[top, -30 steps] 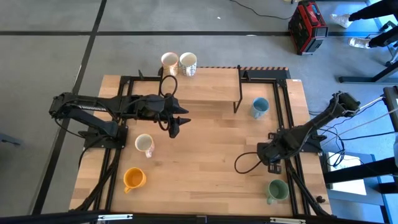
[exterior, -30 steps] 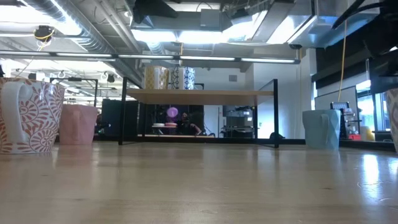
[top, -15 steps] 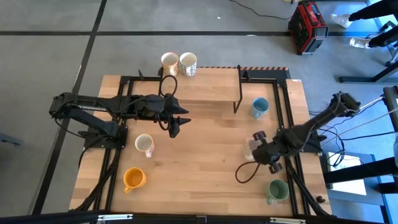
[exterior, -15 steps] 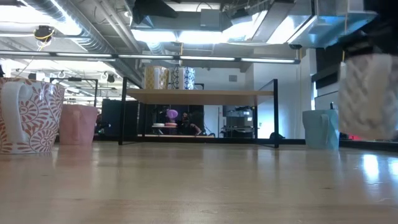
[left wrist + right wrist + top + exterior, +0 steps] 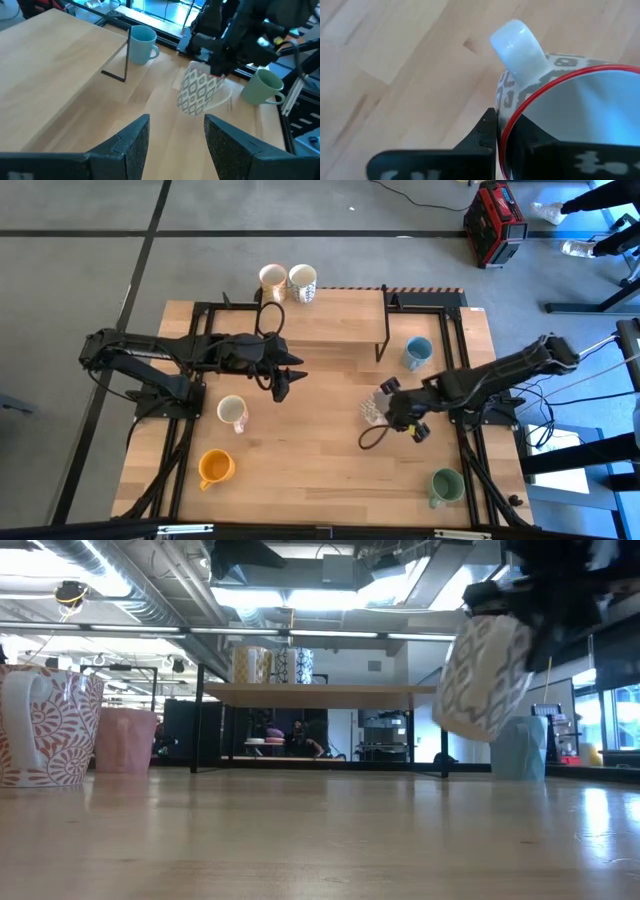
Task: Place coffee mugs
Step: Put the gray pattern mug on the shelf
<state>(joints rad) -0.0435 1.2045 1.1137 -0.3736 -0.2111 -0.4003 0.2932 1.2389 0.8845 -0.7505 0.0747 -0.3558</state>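
High view: seven mugs; the right hand [image 5: 385, 408] grips a patterned mug [image 5: 372, 409] just right of the tabletop's [image 5: 320, 460] middle. The left hand [image 5: 283, 385] is open.

Low view: the mug [image 5: 483, 678] hangs tilted, its gripper blurred.

Right wrist view: its rim is cut off.

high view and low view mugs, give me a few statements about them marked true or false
1. The right gripper holds a grey-patterned white mug clear of the table. True.
2. The orange mug stands on the raised shelf. False: it stands on the table's near left part; two patterned mugs stand at the shelf's back edge.
3. The left gripper grips the light blue mug. False: it is open and empty, and that mug stands alone beside the shelf.
4. The green mug stands upright near the right arm's base. True.
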